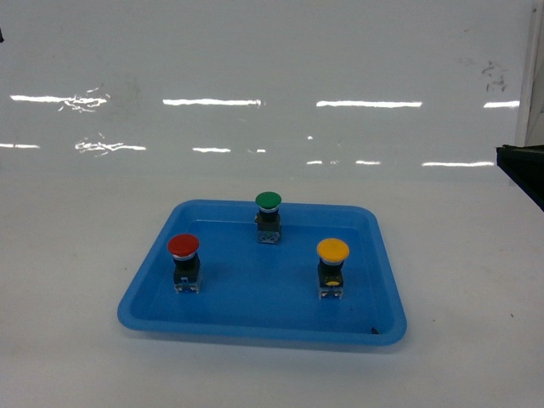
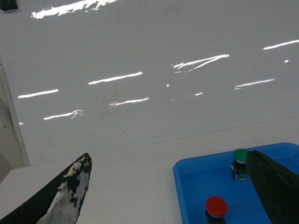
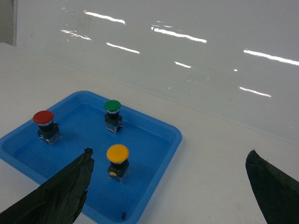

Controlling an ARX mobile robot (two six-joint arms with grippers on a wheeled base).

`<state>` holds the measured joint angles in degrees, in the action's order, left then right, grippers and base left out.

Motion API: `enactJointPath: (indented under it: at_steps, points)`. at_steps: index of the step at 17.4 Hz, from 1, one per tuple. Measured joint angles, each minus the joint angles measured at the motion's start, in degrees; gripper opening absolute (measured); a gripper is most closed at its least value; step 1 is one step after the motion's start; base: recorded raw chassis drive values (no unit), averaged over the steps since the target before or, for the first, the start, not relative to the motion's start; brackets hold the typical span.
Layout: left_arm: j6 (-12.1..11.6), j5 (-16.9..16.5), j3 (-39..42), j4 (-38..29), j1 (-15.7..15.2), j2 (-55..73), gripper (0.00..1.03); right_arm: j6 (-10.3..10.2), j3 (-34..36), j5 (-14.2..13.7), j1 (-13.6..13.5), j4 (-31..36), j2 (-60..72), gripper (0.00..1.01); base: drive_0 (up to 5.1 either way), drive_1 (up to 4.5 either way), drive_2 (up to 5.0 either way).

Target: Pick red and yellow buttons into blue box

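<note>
We read no writing anywhere. Our left gripper [image 2: 168, 186] and right gripper [image 3: 170, 186] gape wide, holding nothing, above the table [image 1: 68, 357].

1. a tray [image 1: 255, 293] lies on a table [image 1: 76, 361], near its middle, with a wall [image 1: 272, 51] behind the table.
2. three buttons stand upright in the tray, well apart from each other.
3. the left button [image 1: 184, 259] stands at the front left, and the right button [image 1: 332, 265] at the front right.
4. the back button [image 1: 268, 215] stands behind and between them, near the tray's far rim.
</note>
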<state>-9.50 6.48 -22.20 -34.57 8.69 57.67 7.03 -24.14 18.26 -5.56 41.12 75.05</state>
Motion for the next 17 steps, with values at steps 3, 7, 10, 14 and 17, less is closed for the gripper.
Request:
enactJointPath:
  at_steps: [3,7,10,14,17]
  points:
    - [0.0,0.0,0.0,0.0,0.0,0.0,0.98,0.9,0.1,2.9,2.8,1.1,1.3,0.98,0.0,0.00,0.0]
    - [0.0,0.1,0.0,0.0,0.0,0.0,0.98,3.5,-8.0,3.0,-3.6,6.4,20.2,0.98,0.0,0.00,0.0]
    - [0.0,0.1,0.0,0.0,0.0,0.0,0.98,5.8,-10.4,2.2,-4.7,7.1,24.3,0.98,0.0,0.00,0.0]
    - [0.0,0.1,0.0,0.0,0.0,0.0,0.98,9.6,-15.2,2.1,-6.6,7.1,28.7,0.98,0.0,0.00,0.0]
    - [0.0,0.1,0.0,0.0,0.0,0.0,0.98,10.3,-18.0,2.8,-7.4,3.5,31.9,0.98,0.0,0.00,0.0]
